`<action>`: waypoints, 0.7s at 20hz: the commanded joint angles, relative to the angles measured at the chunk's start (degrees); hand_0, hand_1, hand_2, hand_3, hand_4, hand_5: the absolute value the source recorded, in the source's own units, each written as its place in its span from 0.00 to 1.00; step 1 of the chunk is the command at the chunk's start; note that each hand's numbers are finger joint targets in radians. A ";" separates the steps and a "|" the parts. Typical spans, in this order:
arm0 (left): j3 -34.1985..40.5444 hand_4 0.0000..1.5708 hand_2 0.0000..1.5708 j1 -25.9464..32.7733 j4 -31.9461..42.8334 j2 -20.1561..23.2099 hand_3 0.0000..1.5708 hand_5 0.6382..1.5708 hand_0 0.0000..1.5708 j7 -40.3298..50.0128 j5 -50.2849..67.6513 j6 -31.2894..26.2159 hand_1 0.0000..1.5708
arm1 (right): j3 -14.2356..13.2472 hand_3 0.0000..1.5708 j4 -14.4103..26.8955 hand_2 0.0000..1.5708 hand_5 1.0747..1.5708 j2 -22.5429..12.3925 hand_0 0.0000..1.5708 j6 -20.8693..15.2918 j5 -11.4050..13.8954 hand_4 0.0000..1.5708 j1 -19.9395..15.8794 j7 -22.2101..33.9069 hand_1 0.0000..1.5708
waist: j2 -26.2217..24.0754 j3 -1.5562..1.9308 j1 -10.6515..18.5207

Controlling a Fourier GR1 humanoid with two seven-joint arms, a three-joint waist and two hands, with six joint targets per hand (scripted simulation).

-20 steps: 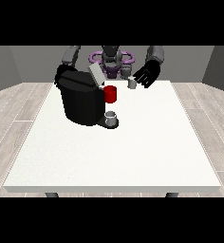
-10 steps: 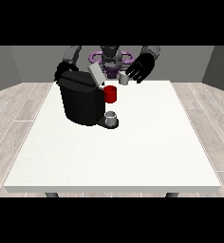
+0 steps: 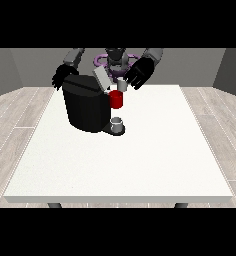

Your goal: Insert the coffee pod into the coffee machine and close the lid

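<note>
A black coffee machine [image 3: 87, 107] stands on the left half of the white table [image 3: 140, 160]. Its grey lid [image 3: 101, 77] is tilted up and open, and a red holder [image 3: 117, 99] shows at its front. The small grey coffee pod [image 3: 122, 85] hangs just above and right of the red holder. The hand at the view's right [image 3: 141, 72] has its fingers curled on the pod. The hand at the view's left [image 3: 62, 77] is beside the machine's back left corner with its fingers relaxed.
A small grey cup [image 3: 118, 123] sits on the machine's drip base below the red holder. The robot's torso [image 3: 115, 57] is behind the table's far edge.
The hand at the view's right has carried the pod leftwards, from right of the machine to just above the red holder. The other hand has barely moved.
</note>
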 commanded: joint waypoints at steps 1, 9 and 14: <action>0.77 0.31 0.85 -1.72 0.93 0.04 0.79 1.00 0.83 0.15 0.17 0.00 0.83 | 1.07 0.00 -1.02 0.00 1.00 0.17 0.00 0.10 1.00 0.35 0.52 -1.27 0.00 | 1.67 0.00 -1.04; -0.38 0.33 0.83 -3.47 1.96 -1.29 0.78 1.00 0.81 1.55 -1.36 -0.39 0.81 | 0.07 0.00 -1.57 0.00 1.00 1.22 0.00 -2.73 1.13 0.31 -1.55 1.30 0.00 | 2.02 0.00 -0.98; 0.02 0.32 0.80 -1.70 2.46 -0.89 0.75 1.00 0.75 0.30 -2.17 2.18 0.75 | -0.24 0.00 -3.65 0.00 1.00 -1.01 0.00 0.94 -0.55 0.34 0.71 1.40 0.00 | 1.52 -0.01 -2.51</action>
